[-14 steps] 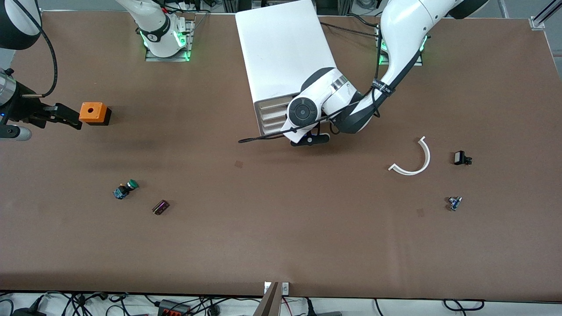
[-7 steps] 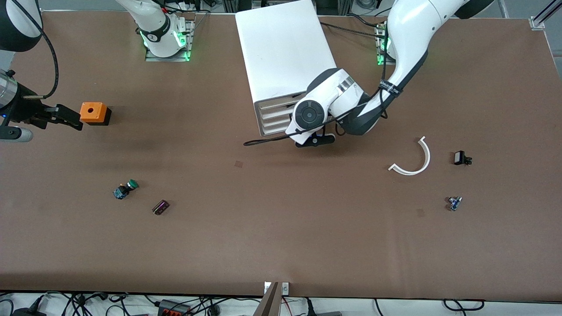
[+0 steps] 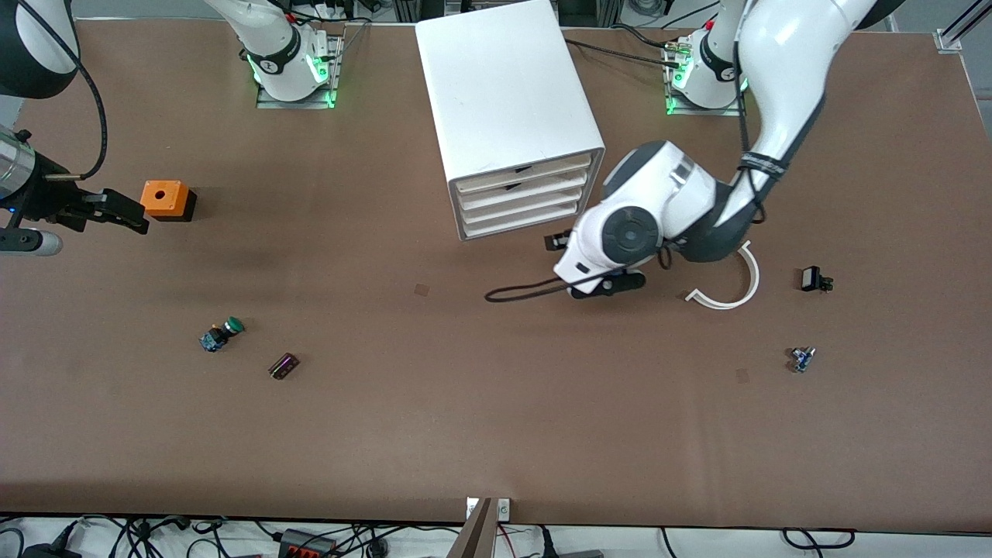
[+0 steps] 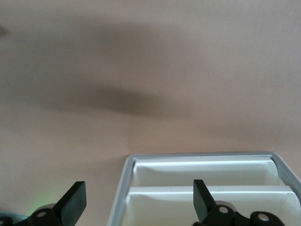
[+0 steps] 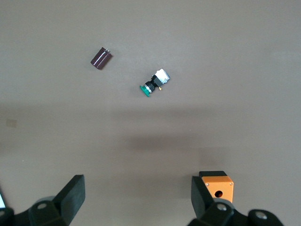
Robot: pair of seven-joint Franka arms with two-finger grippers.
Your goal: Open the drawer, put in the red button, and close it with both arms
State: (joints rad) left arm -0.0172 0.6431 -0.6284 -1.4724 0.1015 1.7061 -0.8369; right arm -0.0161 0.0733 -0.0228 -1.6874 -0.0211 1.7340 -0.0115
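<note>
Both jaw pairs spread wide, nothing held. Left gripper (image 4: 136, 202) is just in front of the white cabinet (image 3: 508, 93), well above the table, facing the drawer (image 3: 521, 192) stack; wrist bent down w/ elbow toward the left arm's end of the table. All 4 drawers look closed. No red button visible in any view, so can't tell where it is; only the green-capped switch (image 3: 222, 334) shows, w/ a dark small part (image 3: 283, 366) beside it. Right gripper (image 5: 136, 200) waits at the right arm's end, beside the orange box (image 3: 165, 198). Judgement: either start or end of task; can't tell which.
</note>
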